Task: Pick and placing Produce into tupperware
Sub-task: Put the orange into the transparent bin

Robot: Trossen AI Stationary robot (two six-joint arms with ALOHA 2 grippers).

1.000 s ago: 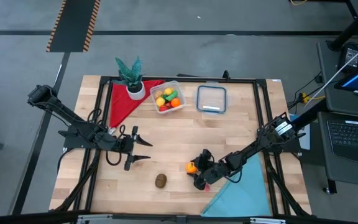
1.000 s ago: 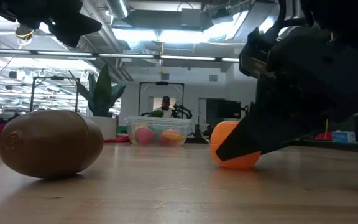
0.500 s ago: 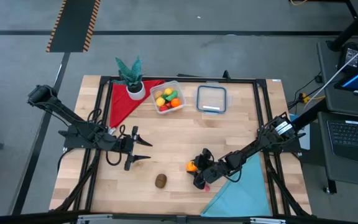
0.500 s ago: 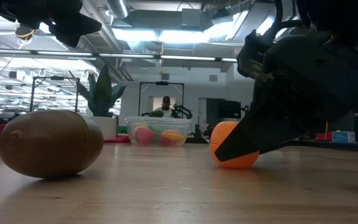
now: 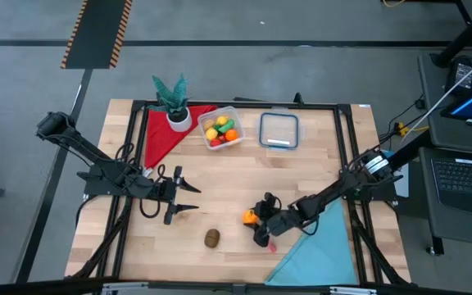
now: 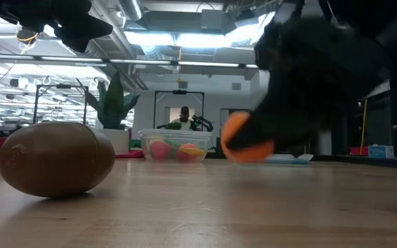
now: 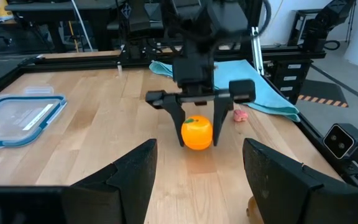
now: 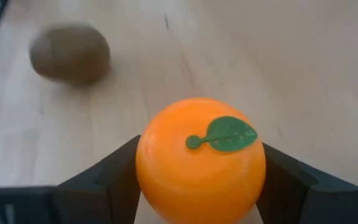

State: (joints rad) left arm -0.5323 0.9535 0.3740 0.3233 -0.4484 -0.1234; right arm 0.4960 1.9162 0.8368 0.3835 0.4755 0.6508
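My right gripper is shut on an orange toy fruit with a green leaf, near the table's near edge, right of centre. The left wrist view shows the orange between that gripper's fingers. A brown kiwi-like piece lies on the wood to its left. The clear tupperware stands by the far edge with several coloured pieces of produce in it. My left gripper waits open over the table's left half, pointing right. My right gripper pinches the orange by its two opposite sides, one finger on each. The fingers slant down from the table's right side. The orange is lifted clear of the wood, its leaf turned up.
A flat clear lid with a blue-grey rim lies right of the tupperware. A potted plant and a red cloth sit at the far left. A blue cloth covers the near right corner, with a small pink piece at its edge.
My right gripper has risen and moved a little toward the table's left, after closing on the orange. The orange, which rested on the wood a second ago, now hangs clear above it. The kiwi and my left arm have stayed where they were.
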